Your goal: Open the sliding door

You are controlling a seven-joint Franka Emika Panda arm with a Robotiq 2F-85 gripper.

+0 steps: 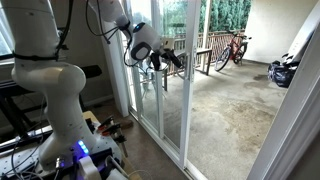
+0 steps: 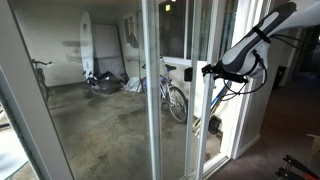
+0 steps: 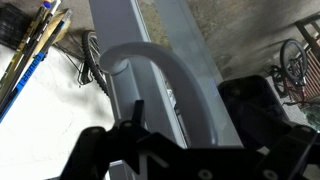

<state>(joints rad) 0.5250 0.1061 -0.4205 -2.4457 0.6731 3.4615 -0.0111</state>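
The sliding door point(image 1: 172, 105) is a tall glass panel in a white frame; it also shows in an exterior view point(image 2: 182, 120). Its white D-shaped handle point(image 3: 150, 58) sits on the upright and shows faintly in an exterior view point(image 2: 208, 96). My gripper point(image 3: 190, 115) is at the handle at about chest height in both exterior views point(image 1: 165, 60) point(image 2: 210, 70). In the wrist view the handle bar runs between the two dark fingers. It lies clear of the right finger, with a gap to the left finger. The gripper looks open around the bar.
Outside is a concrete patio with a bicycle point(image 1: 235, 47), a railing point(image 1: 205, 55) and a dark bag point(image 1: 283, 72). Another bicycle point(image 2: 175, 98) and a surfboard point(image 2: 86, 45) stand behind the glass. The robot base and cables point(image 1: 85, 150) are indoors. Fixed glass panels flank the door.
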